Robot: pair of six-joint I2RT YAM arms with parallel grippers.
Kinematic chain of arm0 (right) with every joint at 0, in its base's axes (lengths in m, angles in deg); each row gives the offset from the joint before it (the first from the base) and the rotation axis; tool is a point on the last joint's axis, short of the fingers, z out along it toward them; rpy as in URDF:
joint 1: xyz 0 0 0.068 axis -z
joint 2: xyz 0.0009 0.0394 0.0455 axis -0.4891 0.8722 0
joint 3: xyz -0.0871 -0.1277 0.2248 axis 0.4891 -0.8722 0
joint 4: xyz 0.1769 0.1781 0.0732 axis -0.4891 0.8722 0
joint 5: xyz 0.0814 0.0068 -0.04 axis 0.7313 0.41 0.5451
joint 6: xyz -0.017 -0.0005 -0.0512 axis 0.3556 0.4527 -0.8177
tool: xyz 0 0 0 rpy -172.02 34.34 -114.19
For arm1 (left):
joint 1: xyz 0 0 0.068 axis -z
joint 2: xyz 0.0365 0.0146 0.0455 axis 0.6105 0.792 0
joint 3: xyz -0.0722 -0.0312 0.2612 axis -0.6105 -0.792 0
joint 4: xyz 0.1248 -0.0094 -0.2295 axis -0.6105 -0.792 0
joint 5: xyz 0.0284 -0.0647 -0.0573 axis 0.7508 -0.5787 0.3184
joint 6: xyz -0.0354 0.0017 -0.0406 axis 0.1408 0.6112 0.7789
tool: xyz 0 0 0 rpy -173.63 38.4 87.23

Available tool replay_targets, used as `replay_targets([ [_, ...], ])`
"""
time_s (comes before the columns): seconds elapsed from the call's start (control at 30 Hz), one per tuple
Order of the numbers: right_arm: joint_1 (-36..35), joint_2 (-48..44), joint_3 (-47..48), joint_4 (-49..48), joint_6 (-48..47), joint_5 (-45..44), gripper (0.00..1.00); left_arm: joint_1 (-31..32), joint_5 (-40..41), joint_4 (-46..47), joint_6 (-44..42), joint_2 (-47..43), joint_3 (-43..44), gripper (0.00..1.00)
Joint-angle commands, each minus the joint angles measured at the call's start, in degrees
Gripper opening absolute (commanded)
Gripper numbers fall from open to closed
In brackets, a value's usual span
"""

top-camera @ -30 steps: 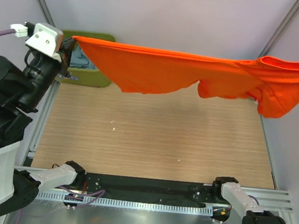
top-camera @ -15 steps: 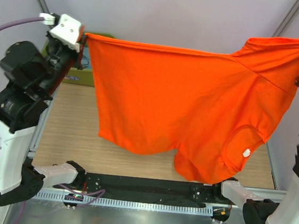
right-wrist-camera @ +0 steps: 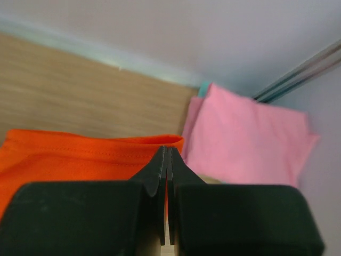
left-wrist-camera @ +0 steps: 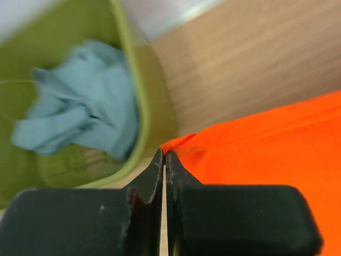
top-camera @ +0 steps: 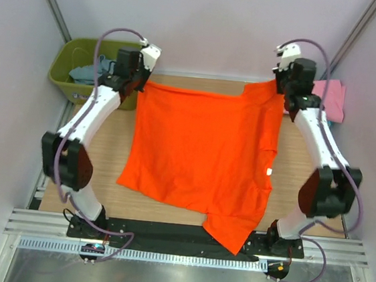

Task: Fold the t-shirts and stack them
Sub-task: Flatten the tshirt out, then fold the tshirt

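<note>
A bright orange t-shirt [top-camera: 200,149] lies spread over a pale wood-grain surface [top-camera: 97,172] in a booth with plain lilac-grey walls [top-camera: 207,22]. Its nearest corner droops over the black strip [top-camera: 151,233] at the near edge. The left fingers [left-wrist-camera: 152,184] are pinched tight on the shirt's far left corner, the right fingers [right-wrist-camera: 157,165] on its far right corner. Left of the orange shirt an olive-green tub [top-camera: 60,60] holds a crumpled blue-grey shirt [left-wrist-camera: 80,112]; right of it lies a folded pink shirt [top-camera: 331,99].
</note>
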Motion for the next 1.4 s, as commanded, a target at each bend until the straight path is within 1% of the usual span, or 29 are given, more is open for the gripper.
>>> replay_targets([
  [0.0,0.1,8.0,-2.4,-10.2,1.2,2.0,0.01,-0.2,-4.2,7.1,0.8,10.5,0.0,0.0],
  [0.03,0.1,10.9,-1.4,-11.0,1.8,2.2,0.01,-0.2,-4.2,8.9,1.3,13.0,0.3,0.0],
  [0.07,0.1,16.3,-0.4,-12.1,1.6,2.3,0.01,-0.3,-4.2,9.8,1.3,15.9,0.6,0.0],
  [0.1,0.0,18.9,0.7,-12.8,1.4,2.2,0.01,-0.4,-4.0,10.8,1.4,18.1,1.9,0.0],
  [0.13,0.0,21.2,4.0,-12.8,1.4,1.8,0.01,-0.3,-4.1,11.9,1.4,23.0,3.0,0.0],
  [0.17,0.1,26.2,6.2,-12.2,1.2,1.7,0.01,-0.4,-4.0,12.3,1.4,25.0,5.3,0.0],
  [0.2,0.0,28.4,10.9,-11.5,1.2,1.7,0.01,-0.4,-3.8,12.7,1.6,28.9,6.7,0.0],
  [0.27,0.1,34.1,15.1,-10.1,0.8,1.7,0.01,-0.4,-3.4,12.9,2.4,31.8,10.5,0.0],
  [0.33,0.1,37.4,20.7,-8.9,0.5,1.5,0.01,-0.5,-2.3,13.5,3.0,35.1,12.6,0.0],
  [0.4,0.1,42.0,26.4,-7.7,0.2,1.3,0.01,-0.9,-1.6,13.9,3.6,36.8,15.1,0.0],
  [0.47,0.1,44.5,30.8,-6.4,0.1,0.8,0.01,-1.1,-0.5,14.0,4.5,38.4,16.4,0.0],
  [0.63,0.1,49.3,35.3,-6.6,-0.2,0.7,0.01,-2.4,1.5,15.6,6.0,38.7,16.3,0.0],
  [0.73,0.1,50.0,36.4,-6.1,0.0,0.2,0.01,-2.7,1.9,15.8,6.5,38.3,16.0,0.0],
  [0.83,0.0,47.9,34.4,-6.0,0.9,0.4,0.01,-2.7,1.3,15.8,6.6,36.6,14.8,0.0],
  [1.03,0.0,40.9,25.8,-7.4,0.4,0.3,0.01,-2.7,-0.2,15.7,6.1,31.8,10.6,0.0],
  [1.1,0.2,37.2,21.9,-8.0,0.2,0.4,0.01,-2.7,-1.2,15.4,5.9,30.2,9.6,0.0],
  [1.37,1.3,27.1,9.8,-9.3,-0.3,0.8,0.01,-2.7,-1.8,15.1,5.4,22.4,3.7,0.0],
])
